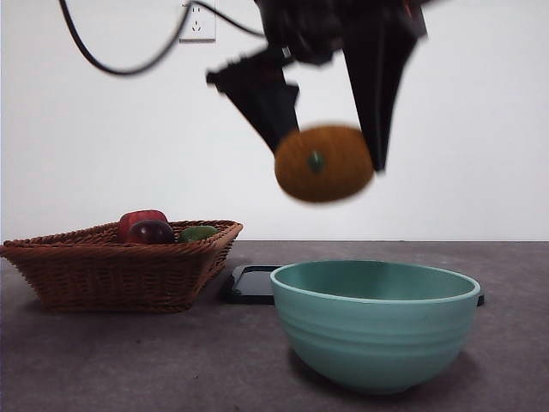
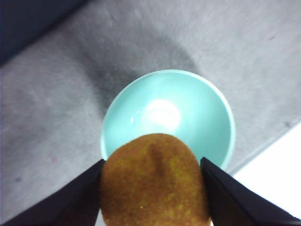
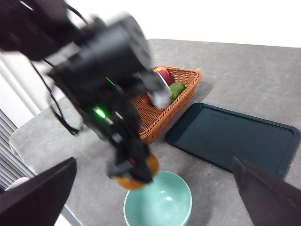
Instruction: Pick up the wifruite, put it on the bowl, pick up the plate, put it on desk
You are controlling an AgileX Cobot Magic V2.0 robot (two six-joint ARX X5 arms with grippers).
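The wifruite (image 1: 324, 163), a rounded orange-brown fruit, hangs in the air above the teal-green bowl (image 1: 377, 330). My left gripper (image 1: 326, 156) is shut on it, one black jaw on each side. In the left wrist view the wifruite (image 2: 153, 181) sits between the jaws over the near rim of the bowl (image 2: 164, 113), which holds nothing. The plate (image 3: 233, 141), a dark flat rectangular tray, lies on the desk (image 1: 129, 360) behind the bowl. My right gripper (image 3: 154, 162) is open, high above the scene.
A woven brown basket (image 1: 120, 266) stands at the left with a red fruit (image 1: 140, 221), a dark purple one (image 1: 152, 232) and a green one (image 1: 198, 233). A black cable (image 1: 111, 64) hangs from my left arm.
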